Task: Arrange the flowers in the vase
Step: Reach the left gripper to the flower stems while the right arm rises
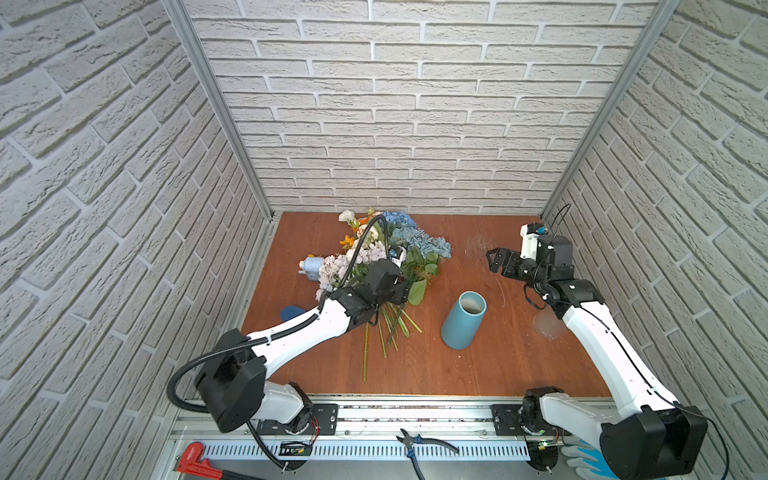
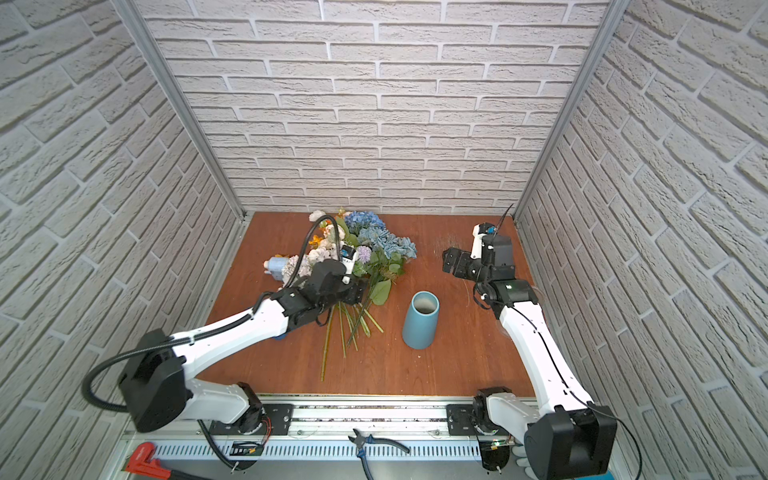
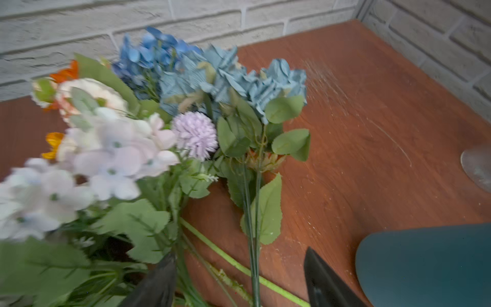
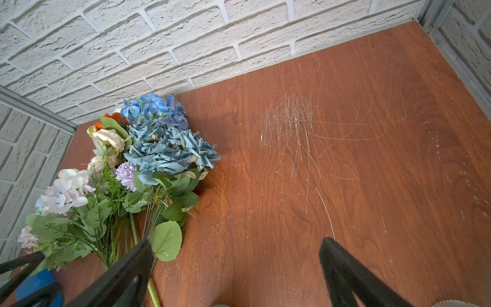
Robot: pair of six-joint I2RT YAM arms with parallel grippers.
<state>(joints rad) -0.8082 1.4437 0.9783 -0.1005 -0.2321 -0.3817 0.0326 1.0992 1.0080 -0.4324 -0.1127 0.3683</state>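
The flowers (image 1: 386, 249) (image 2: 357, 245) lie in a heap at the back left of the table, with blue, cream, lilac and orange heads toward the wall and green stems (image 1: 388, 328) fanning toward the front. The teal vase (image 1: 463, 320) (image 2: 420, 319) stands upright to the right of the stems, empty. My left gripper (image 1: 397, 293) (image 3: 239, 265) is well above the stems. Its jaws stand apart with nothing between them yet. My right gripper (image 1: 494, 259) (image 4: 236, 247) hangs open over bare table at the back right, holding nothing.
A pale blue bottle-like object (image 1: 311, 266) lies left of the flower heads, and a dark blue flat piece (image 1: 291, 311) sits by the left arm. A clear plastic cup (image 1: 548, 326) stands under the right arm. Pliers (image 1: 419, 442) and a red wrench (image 1: 195, 457) rest on the front rail.
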